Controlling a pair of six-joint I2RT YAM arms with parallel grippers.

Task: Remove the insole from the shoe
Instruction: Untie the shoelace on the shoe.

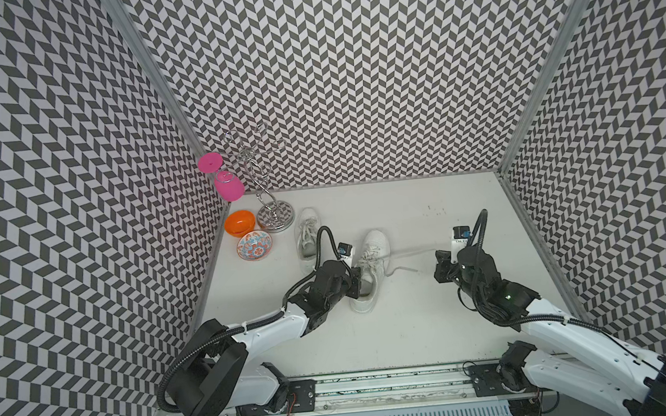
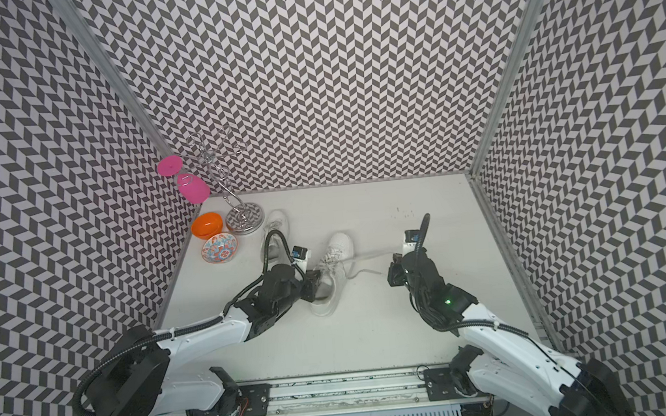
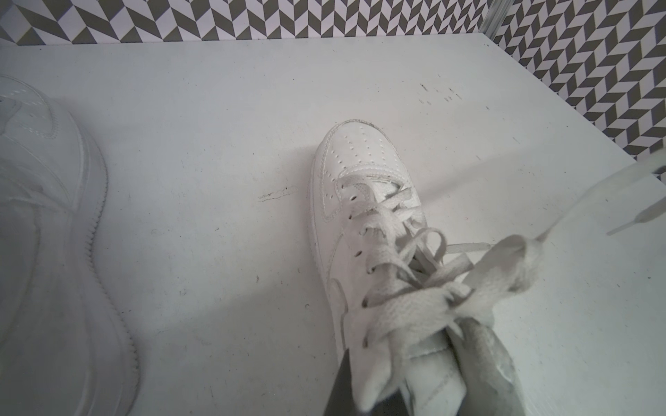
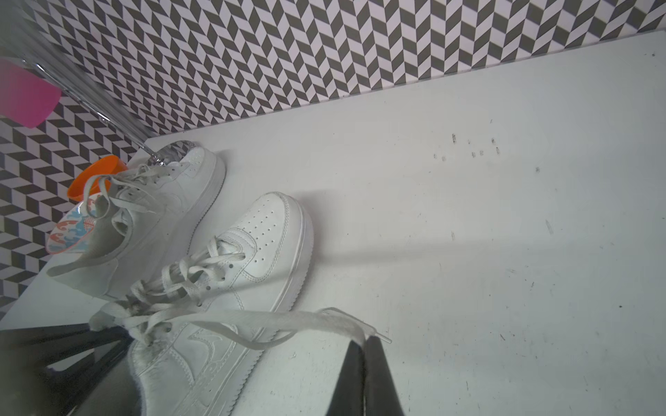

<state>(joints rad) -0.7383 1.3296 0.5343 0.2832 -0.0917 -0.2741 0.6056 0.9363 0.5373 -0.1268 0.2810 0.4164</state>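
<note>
A white sneaker, the shoe [image 1: 370, 255] [image 2: 333, 258] [image 4: 263, 248], lies mid-table with its toe toward the back wall. Its insole is hidden inside. My left gripper [image 1: 356, 285] [image 2: 313, 287] [image 3: 411, 345] sits at the shoe's opening. It is shut on the tongue [image 3: 432, 378] beneath the loosened laces. My right gripper [image 1: 439, 255] [image 2: 394, 259] [image 4: 364, 340] is to the right of the shoe. It is shut on the end of one lace [image 1: 409, 253] [image 4: 288, 320], which stretches from the shoe to the fingers.
A second white sneaker [image 1: 307, 236] [image 4: 155, 209] lies just left of the first. At the back left corner stand an orange bowl [image 1: 239, 222], a patterned bowl [image 1: 254, 245] and a metal rack [image 1: 275, 216] holding a pink glass [image 1: 228, 185]. Patterned walls enclose three sides.
</note>
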